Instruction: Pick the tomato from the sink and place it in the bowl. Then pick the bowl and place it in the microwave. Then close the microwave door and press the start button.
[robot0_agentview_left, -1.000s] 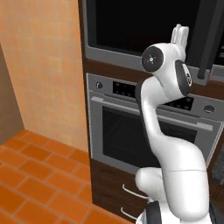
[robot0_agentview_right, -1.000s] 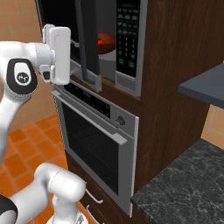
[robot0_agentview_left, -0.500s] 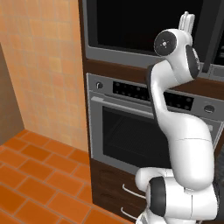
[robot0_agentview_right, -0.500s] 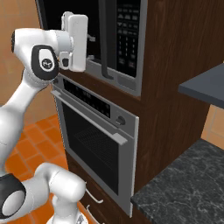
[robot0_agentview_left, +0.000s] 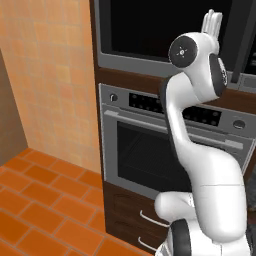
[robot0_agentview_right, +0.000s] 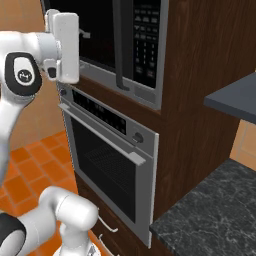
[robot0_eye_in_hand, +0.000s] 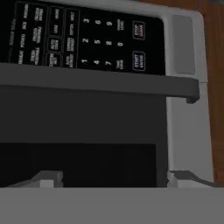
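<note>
Dark wood cabinetry holds the microwave (robot0_agentview_right: 125, 45) above a steel-trimmed oven (robot0_agentview_right: 112, 165), over an orange tiled floor (robot0_agentview_left: 40, 200). Its door (robot0_agentview_left: 165, 30) is shut. My fingers (robot0_eye_in_hand: 113, 177) stand wide apart, empty, close before the door handle (robot0_eye_in_hand: 100, 83), with the button panel (robot0_eye_in_hand: 87, 39) just beyond.

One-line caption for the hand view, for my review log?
Dark grey microwave seen sideways: black glass door shut, dark bar handle across, button panel beyond.

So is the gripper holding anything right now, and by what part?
Nothing is held. The gripper is open and empty, facing the closed microwave door below the button panel.
</note>
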